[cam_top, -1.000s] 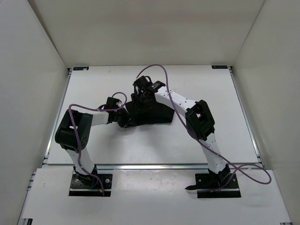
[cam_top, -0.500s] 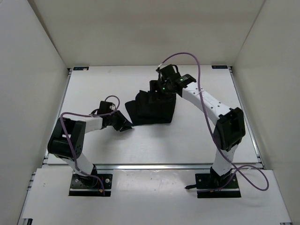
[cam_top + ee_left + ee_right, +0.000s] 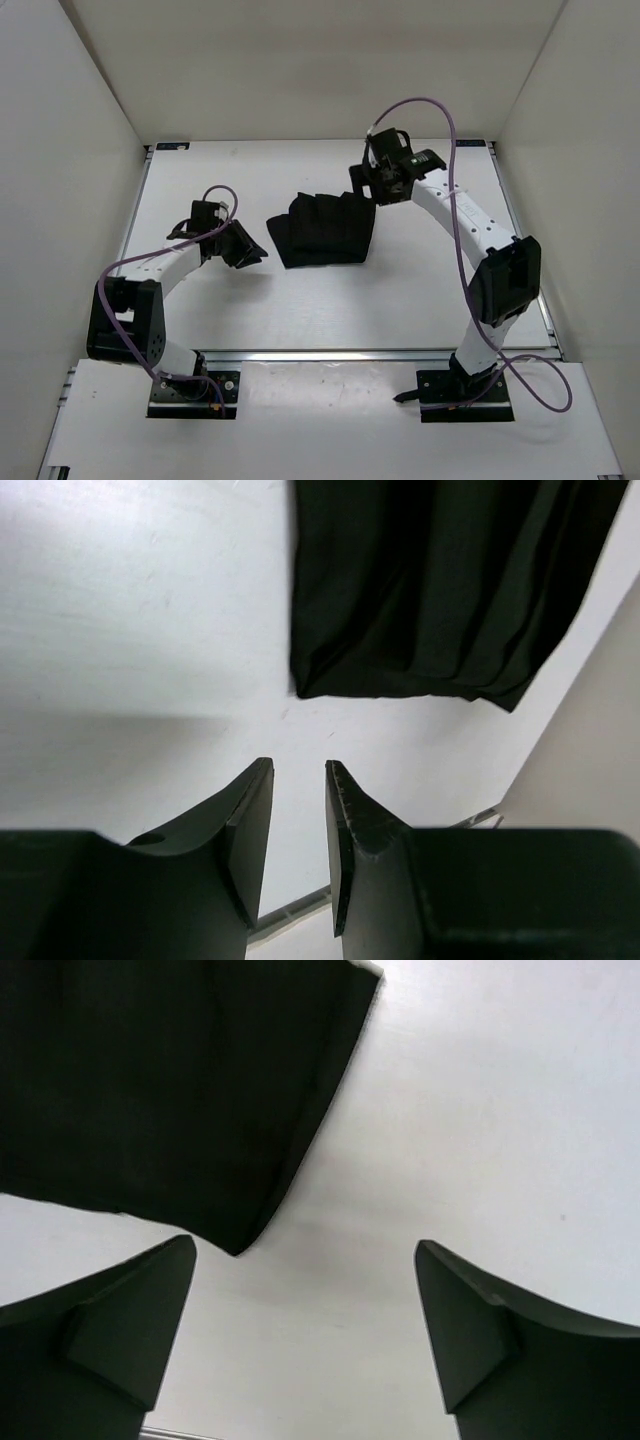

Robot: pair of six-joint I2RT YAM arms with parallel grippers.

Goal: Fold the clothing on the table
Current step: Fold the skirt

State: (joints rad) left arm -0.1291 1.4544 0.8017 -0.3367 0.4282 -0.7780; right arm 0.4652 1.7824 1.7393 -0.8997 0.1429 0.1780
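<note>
Both arms are backing away from the clothing [image 3: 322,230], which is lying alone as a compact black bundle near the middle of the desk [image 3: 420,290]. A second ago both were pressed in on it. Now the left fingers [image 3: 245,825] are standing slightly apart with nothing between them, clear of the cloth's left edge, and the right fingers [image 3: 130,1310] are spreading wide and empty beside its far right corner. This is looking like a fold just released. From above, the bundle is probably lying flat, though its layers are hard to make out.

White arms [image 3: 455,212], black joints [image 3: 505,280], purple cables [image 3: 420,100]
</note>
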